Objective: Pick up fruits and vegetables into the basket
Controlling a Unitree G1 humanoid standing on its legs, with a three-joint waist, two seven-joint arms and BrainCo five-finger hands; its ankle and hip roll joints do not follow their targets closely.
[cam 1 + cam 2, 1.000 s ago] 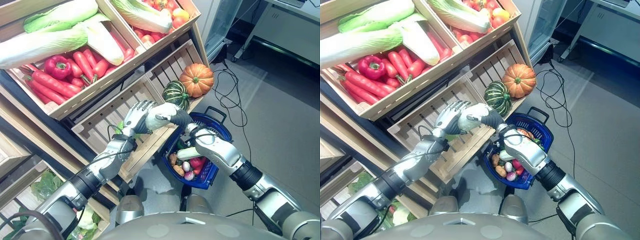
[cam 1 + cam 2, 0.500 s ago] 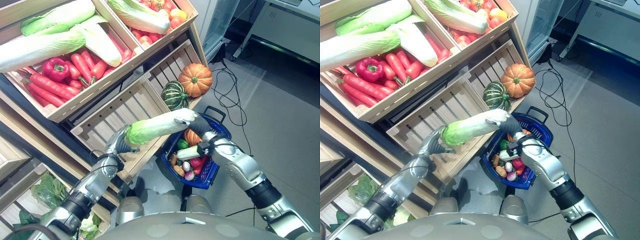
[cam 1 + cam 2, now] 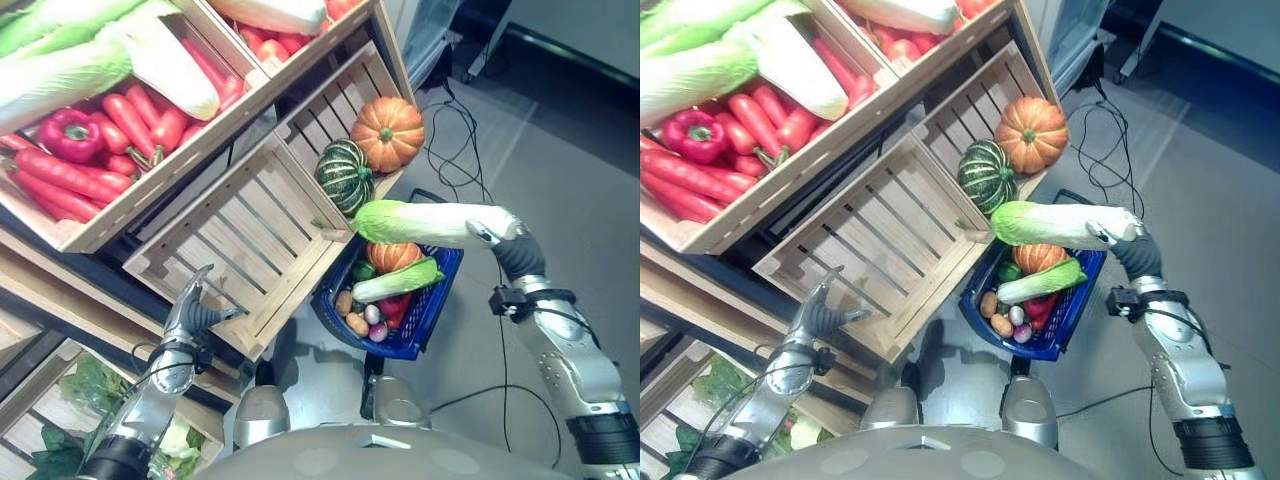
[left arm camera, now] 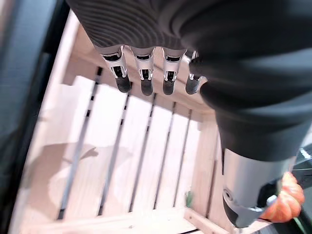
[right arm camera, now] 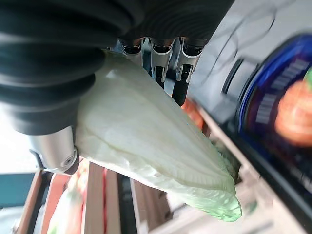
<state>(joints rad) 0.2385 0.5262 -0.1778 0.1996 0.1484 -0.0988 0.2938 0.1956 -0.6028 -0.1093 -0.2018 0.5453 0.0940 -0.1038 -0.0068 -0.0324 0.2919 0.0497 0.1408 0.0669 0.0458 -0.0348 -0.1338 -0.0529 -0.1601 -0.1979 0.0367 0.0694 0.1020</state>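
The right hand (image 3: 503, 232) gripped the long cabbage (image 3: 425, 222) by its pale base, level above the blue basket (image 3: 425, 312) — seemingly poised to lower it in — while the left hand (image 3: 190, 312), fingers loosely straight and holding nothing, hung by the slatted crate (image 3: 240, 225).

My right hand (image 3: 503, 232) holds a cabbage (image 3: 425, 222) level above the basket (image 3: 425, 315), its far end reaching toward nine o'clock. The basket sits on the floor at three o'clock of the empty crate (image 3: 245, 245). Two pumpkins (image 3: 388, 133) lie in the next crate (image 3: 330, 110), at twelve o'clock of the basket. My left hand (image 3: 188, 315) hangs by the empty crate's near edge.
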